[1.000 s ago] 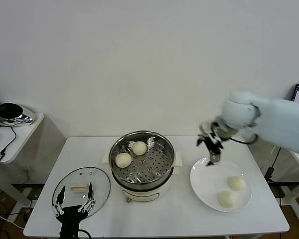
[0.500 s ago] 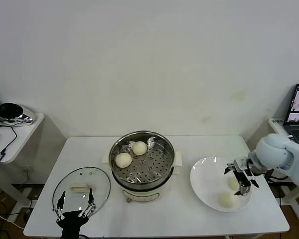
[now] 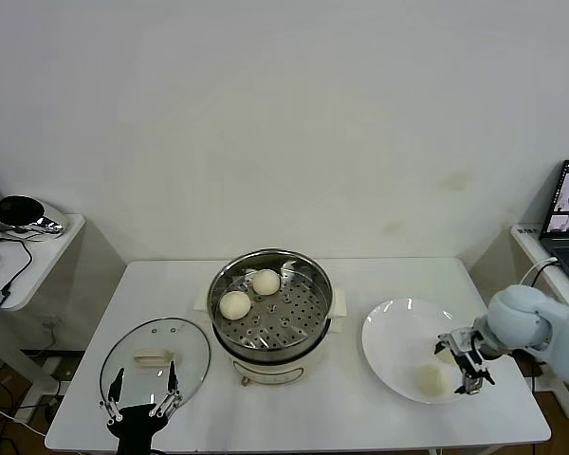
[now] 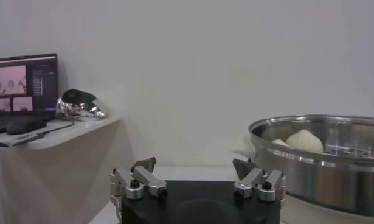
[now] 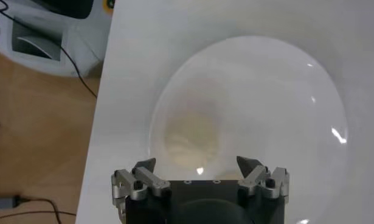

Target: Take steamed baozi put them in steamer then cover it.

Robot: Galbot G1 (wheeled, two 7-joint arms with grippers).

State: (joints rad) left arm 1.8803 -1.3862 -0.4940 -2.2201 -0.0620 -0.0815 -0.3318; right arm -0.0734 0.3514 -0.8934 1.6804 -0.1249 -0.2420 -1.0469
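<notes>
While over plate point(image 3: 391, 334), right gripper point(image 3: 462, 360) agape

Four steamed baozi are showing — two point(image 3: 234, 304) point(image 3: 266, 282) are sitting inside the one steamer point(image 3: 270, 351), two point(image 3: 430, 379) point(image 3: 446, 349) are lying on the one white plate point(image 3: 389, 332) at the right. One cover point(image 3: 156, 358) is resting on the table point(image 3: 360, 408) at the near left — and two hands point(image 3: 140, 406) point(image 3: 467, 365) are showing.
</notes>
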